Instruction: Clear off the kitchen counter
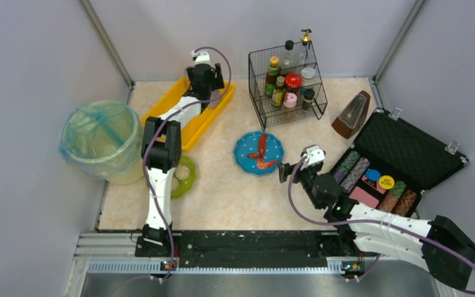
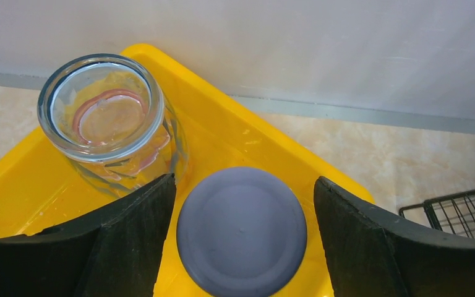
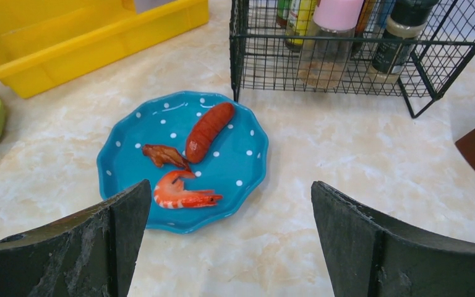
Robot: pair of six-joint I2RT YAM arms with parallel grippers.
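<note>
My left gripper (image 2: 244,180) hangs open over the far end of the yellow tray (image 2: 222,130). A round grey-blue cup stands in the tray between its fingers, with a gap on each side. A clear glass (image 2: 102,117) stands upright in the tray beside the left finger. My right gripper (image 3: 230,185) is open and empty above the kitchen counter (image 3: 346,154), just right of a blue dotted plate (image 3: 235,161). The plate holds a sausage (image 3: 209,131), a shrimp (image 3: 182,193) and a brown scrap (image 3: 162,154).
A wire rack of bottles (image 1: 287,86) stands at the back. A lined bin (image 1: 102,139) sits off the left edge, with a green dish (image 1: 182,176) beside it. At right are a brown metronome (image 1: 352,114) and an open black case of chips (image 1: 396,161).
</note>
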